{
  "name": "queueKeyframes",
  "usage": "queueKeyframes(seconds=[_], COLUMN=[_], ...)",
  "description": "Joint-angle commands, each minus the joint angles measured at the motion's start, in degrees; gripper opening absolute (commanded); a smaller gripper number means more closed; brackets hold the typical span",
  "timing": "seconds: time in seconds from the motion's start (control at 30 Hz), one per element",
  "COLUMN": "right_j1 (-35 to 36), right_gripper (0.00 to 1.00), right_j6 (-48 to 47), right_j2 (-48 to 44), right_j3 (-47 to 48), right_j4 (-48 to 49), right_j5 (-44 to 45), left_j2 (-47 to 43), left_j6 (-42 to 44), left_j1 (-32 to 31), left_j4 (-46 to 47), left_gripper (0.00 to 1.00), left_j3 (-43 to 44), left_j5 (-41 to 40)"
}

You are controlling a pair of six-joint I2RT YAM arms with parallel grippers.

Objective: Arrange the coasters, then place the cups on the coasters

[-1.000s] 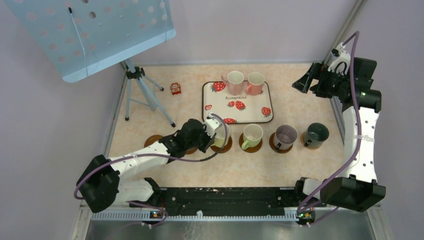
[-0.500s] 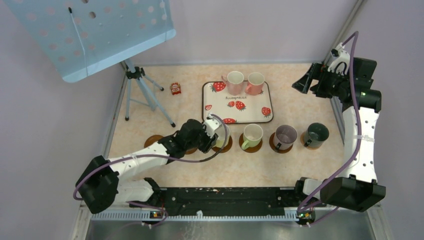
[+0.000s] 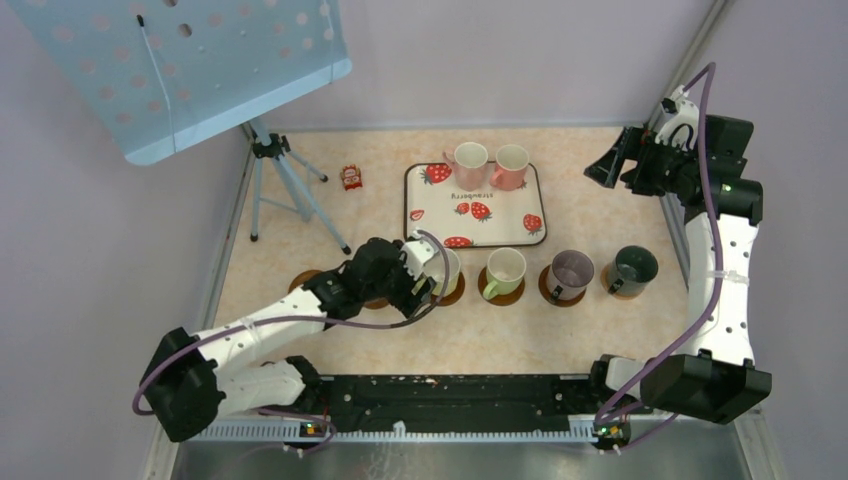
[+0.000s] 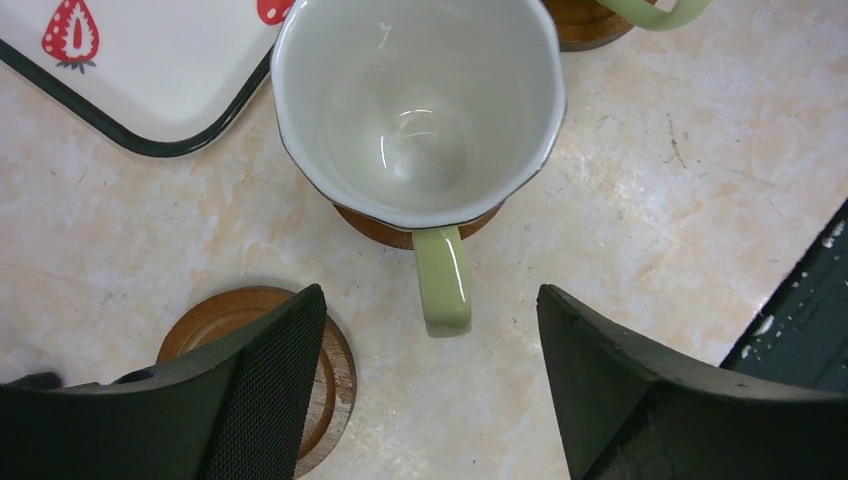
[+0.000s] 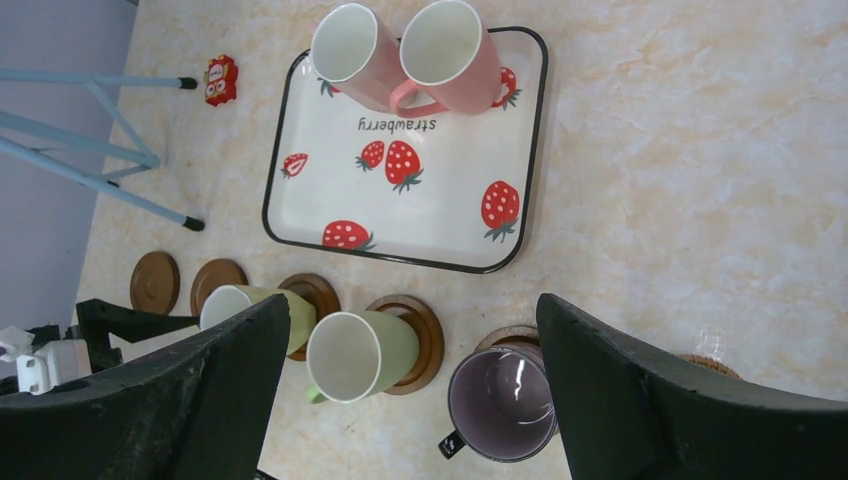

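Camera overhead first: the left gripper (image 3: 428, 272) sits low, right beside the light green cup (image 3: 446, 266), which stands on its coaster (image 3: 455, 293) at the left end of a row of four cups on discs. Next along are the second green cup (image 3: 504, 270), the purple-grey cup (image 3: 571, 270) and the dark cup (image 3: 634, 267). Two pink cups (image 3: 470, 160) wait on the strawberry tray (image 3: 432, 212), and the end coaster (image 3: 304, 281) lies bare, left of the arm. The right gripper (image 3: 612, 166) hangs well apart at the far right edge. Over to the left wrist: fingers (image 4: 262, 392) spread wide, the handle (image 4: 445, 285) pointing into the gap and touched by neither, so the cup is let go, upright, roughly centred on its disc. The neighbour coaster (image 4: 205, 312) lies bare, just beside the left finger. Right wrist now: jaws wide apart and empty, looking down on the tray, the pink cups and the row. Danger from here, I'd say, is the pull-away: a sideways swing could catch that handle and drag or tip the cup off its disc, or the left finger could nudge the neighbour coaster out of line. A straight lift looks the safer exit.
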Motion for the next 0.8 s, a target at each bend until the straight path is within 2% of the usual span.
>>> queueKeyframes(seconds=[0.0,0.1,0.17,0.3,0.4,0.5,0.67,0.77], right_j1=[-0.63,-0.63,-0.6,-0.62,-0.57,-0.62,-0.59,-0.58], right_gripper=[0.92,0.92,0.92,0.92,0.92,0.92,0.92,0.91], right_j6=[-0.77,-0.52,-0.31,-0.69,-0.56,-0.39,-0.32,-0.63], right_j2=[0.0,0.39,0.9,2.12,2.62,3.06,3.93,4.35], right_j3=[1.1,1.17,1.46,2.44,2.64,2.91,4.0,5.12], right_j4=[0.56,0.76,0.75,0.07,0.1,0.35,0.06,-0.57], right_j5=[-0.9,-1.56,-2.04,-3.45,-4.26,-4.26,-3.7,-2.1], left_j2=[-3.7,-4.16,-2.65,1.23,6.54,14.82,33.38,42.93], left_j6=[3.11,8.32,13.31,23.74,26.7,28.28,27.85,22.46], left_j1=[-0.33,-0.24,-0.24,0.28,3.9,10.47,15.05,15.14], left_j4=[-7.62,-14.23,-20.55,-29.44,-32.55,-34.87,-37.23,-38.42], left_gripper=[0.85,0.9,0.97,0.99,0.99,0.98,0.91,0.84], left_j3=[6.35,11.06,16.01,26.94,34.49,43.54,63.76,76.71], left_j5=[4.63,13.38,19.19,24.29,27.3,31.2,27.79,25.08])
